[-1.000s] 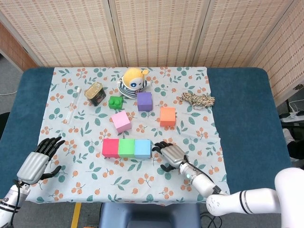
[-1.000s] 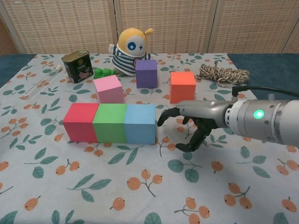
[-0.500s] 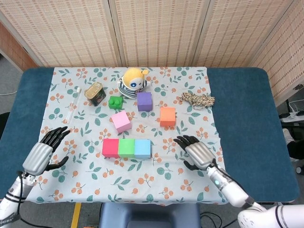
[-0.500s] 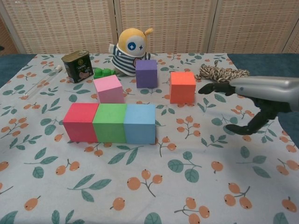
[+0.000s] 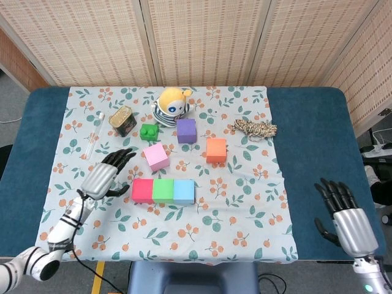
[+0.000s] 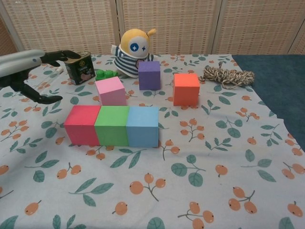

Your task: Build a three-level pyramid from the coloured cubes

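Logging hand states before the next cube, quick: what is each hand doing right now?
Left hand: open, holding nothing.
Right hand: open, holding nothing.

Six coloured cubes sit on the cloth. Three form a touching row at the frame's centre: one red cube, one green cube and one blue cube. Three stand apart above that row: one pink cube, one purple cube and one orange cube. Toward the upper left are one tin can, one small green brick and one plush doll. One bundle of rope lies at upper right. Two hands show.
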